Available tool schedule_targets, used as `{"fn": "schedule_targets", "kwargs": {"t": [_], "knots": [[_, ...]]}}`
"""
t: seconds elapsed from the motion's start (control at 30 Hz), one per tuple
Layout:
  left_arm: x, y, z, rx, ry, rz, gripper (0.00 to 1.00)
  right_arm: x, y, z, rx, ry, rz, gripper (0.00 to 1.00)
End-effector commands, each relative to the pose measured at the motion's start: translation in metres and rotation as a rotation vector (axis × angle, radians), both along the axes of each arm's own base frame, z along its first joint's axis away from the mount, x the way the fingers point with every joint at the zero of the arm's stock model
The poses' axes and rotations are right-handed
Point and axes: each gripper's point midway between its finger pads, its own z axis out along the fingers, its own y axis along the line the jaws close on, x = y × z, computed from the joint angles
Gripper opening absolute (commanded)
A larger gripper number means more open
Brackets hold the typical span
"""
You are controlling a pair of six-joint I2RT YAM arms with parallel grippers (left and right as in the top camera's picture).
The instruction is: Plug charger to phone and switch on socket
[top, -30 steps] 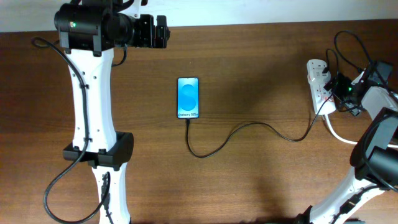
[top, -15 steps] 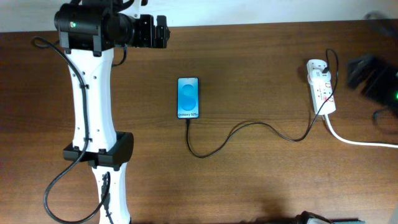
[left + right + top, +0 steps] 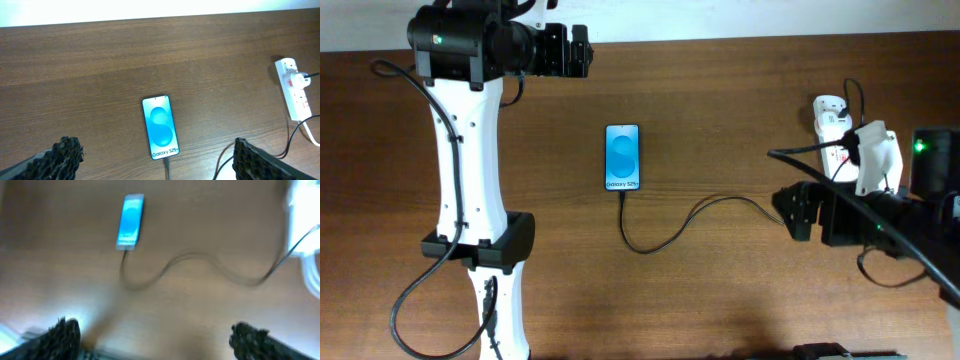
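The phone [image 3: 623,157] lies flat mid-table with its blue screen up. The charger [image 3: 720,203], a thin black cable, runs from the phone's bottom edge in a loop to the right, toward the white socket [image 3: 832,118], which my right arm partly covers. My right gripper [image 3: 796,214] hangs open and empty above the cable, left of the socket. Its wrist view is blurred and shows the phone [image 3: 131,220] and the charger [image 3: 200,260] far off. My left gripper [image 3: 582,50] is open and empty, high at the back left. Its view shows the phone [image 3: 160,127] and the socket [image 3: 292,90].
The thick white cord [image 3: 314,136] leaves the socket toward the front right. My left arm's white body [image 3: 470,180] stands along the left side of the table. The table's far edge [image 3: 150,21] meets a white wall.
My right arm left the socket, swung out to the right, then came back over the table left of the socket, gripper pointing left. The left arm, phone and cable have not moved.
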Motion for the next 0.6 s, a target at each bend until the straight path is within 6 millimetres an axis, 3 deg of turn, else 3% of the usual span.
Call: {"fn": "schedule_targets", "kwargs": {"t": [0.0, 0.17, 0.37, 0.57], "knots": [[-0.002, 0.002, 0.008, 0.007, -0.025, -0.001, 0.99, 0.011, -0.03, -0.001, -0.144, -0.141, -0.111, 0.98], [-0.002, 0.002, 0.008, 0.007, -0.025, -0.001, 0.99, 0.015, -0.039, -0.053, -0.264, -0.456, -0.074, 0.98], [-0.002, 0.002, 0.008, 0.007, -0.025, -0.001, 0.99, 0.022, -0.047, -0.081, -0.254, -0.856, -0.161, 0.98], [-0.002, 0.002, 0.008, 0.007, -0.025, -0.001, 0.99, 0.018, -0.048, -0.136, -0.248, -0.968, -0.183, 0.98]]}}
